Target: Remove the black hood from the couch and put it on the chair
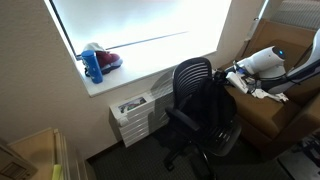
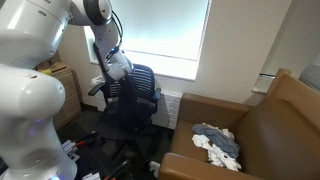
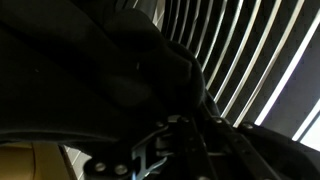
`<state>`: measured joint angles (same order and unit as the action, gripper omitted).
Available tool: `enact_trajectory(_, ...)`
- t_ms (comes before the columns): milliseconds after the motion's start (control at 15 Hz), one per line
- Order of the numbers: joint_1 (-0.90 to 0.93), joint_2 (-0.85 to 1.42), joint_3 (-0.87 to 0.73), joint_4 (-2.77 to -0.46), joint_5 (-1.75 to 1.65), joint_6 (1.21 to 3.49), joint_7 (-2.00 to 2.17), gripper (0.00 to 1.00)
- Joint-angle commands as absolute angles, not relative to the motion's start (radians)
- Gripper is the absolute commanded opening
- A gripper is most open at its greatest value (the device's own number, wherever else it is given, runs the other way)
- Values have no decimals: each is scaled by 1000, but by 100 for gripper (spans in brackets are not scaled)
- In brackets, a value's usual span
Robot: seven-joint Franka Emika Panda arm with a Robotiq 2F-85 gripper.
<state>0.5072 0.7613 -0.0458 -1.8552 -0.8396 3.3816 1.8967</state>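
Black hood [image 3: 100, 70] at gripper [image 1: 238, 78], against chair [image 1: 188, 80]

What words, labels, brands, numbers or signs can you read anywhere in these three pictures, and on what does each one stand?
No text can be read in any view.
Blue plastic bottle on the windowsill: any label is too small and blurred to read.
White slatted wall unit under the window: there is a dark patch on top, too blurred to tell if it is print.
Wrist view: only dark cloth and black mesh chair back, no lettering.
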Motion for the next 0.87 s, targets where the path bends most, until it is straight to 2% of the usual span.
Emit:
enact_trajectory(0,507,765,-43,-1854,-840,3381,1897,17)
enact_trajectory(200,505,765,-42,-1855,-840,3381,1897,35)
enact_trajectory(267,492,746,-22,-1870,-843,3336,1904,60)
enact_trajectory(400,491,699,-15,-1894,-846,3233,1905,67)
enact_trajectory(667,492,589,-25,-1931,-829,3074,1905,95)
enact_trajectory(733,503,678,-28,-1863,-839,3131,1902,78)
enact_trajectory(800,502,649,-30,-1870,-839,3106,1905,86)
